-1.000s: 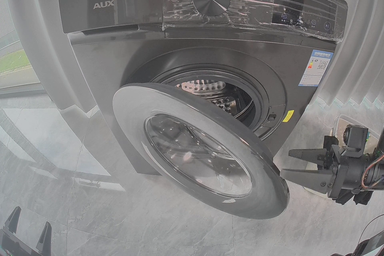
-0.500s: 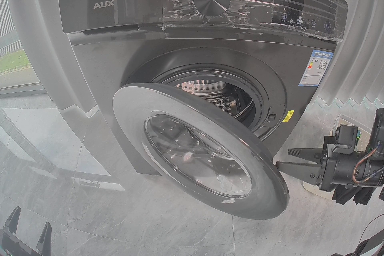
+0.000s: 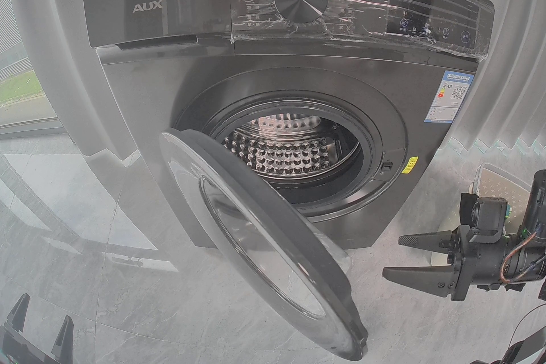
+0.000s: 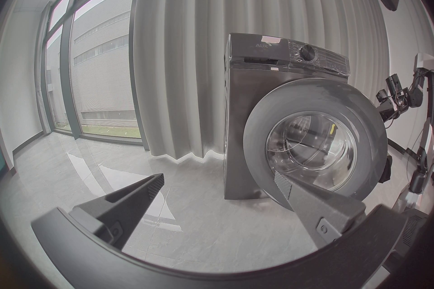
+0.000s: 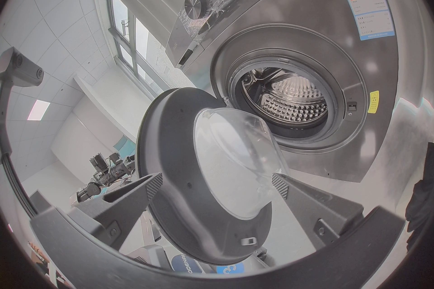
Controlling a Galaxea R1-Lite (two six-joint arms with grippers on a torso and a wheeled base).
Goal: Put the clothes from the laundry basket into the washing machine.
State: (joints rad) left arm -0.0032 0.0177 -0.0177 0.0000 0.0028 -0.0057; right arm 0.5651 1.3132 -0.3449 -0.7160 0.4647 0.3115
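left pincer (image 3: 44, 309): held low over the floor, released, with its two fingers spread and nothing gripped between them.
floor (image 3: 142, 280): glossy grey tiles are seen below both pincers.
washing machine (image 3: 284, 69): a grey front-loader is placed ahead of both pincers, well apart from the left pincer and nearer to the right one. Its control panel is wrapped in clear film.
door (image 3: 267, 234): stood wide open, hinged on the side toward the left pincer and swung out between the two pincers. Its free edge is found near the right pincer's fingertips but apart from them, and its glass bowl is turned toward that pincer.
drum (image 3: 281, 149): exposed through the round mouth, ahead and to the left of the right pincer. Its studded metal wall is seen.
right pincer (image 3: 393, 256): released, with fingers spread and nothing grasped. It is pointed leftward at the door and held beside the machine's lower right corner.
laundry basket (image 3: 503, 186): a pale perforated wall is seen just behind the right pincer, on the floor. Its contents cannot be told.
curtain (image 3: 512, 98): pale folds are hung behind the machine.
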